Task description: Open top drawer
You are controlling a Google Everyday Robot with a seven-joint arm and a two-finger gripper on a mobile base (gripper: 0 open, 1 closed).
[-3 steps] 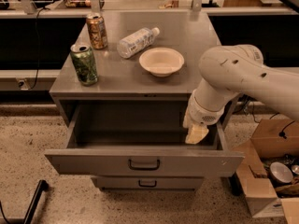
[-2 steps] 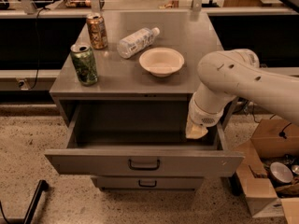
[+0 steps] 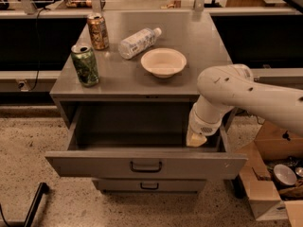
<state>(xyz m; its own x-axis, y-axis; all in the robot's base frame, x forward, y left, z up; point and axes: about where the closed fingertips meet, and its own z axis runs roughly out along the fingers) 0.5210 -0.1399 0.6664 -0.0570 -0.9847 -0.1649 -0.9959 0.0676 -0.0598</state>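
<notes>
On the bench (image 3: 203, 37): a green can (image 3: 85, 64), a brown can (image 3: 98, 31) behind it, a plastic bottle (image 3: 138, 42) lying near a pale bowl (image 3: 164, 62). The pincer (image 3: 195, 139) hangs below the bench's right front edge.

I see my arm (image 3: 246, 93) as a smooth off-white shell of thick, rounded tube segments, with a bulbous joint and a few small dark specks on the casing. The wrist section has a small dotted patch. The cream-coloured gripper (image 3: 195, 139) sits inside the top drawer (image 3: 147, 164), at its right end.
</notes>
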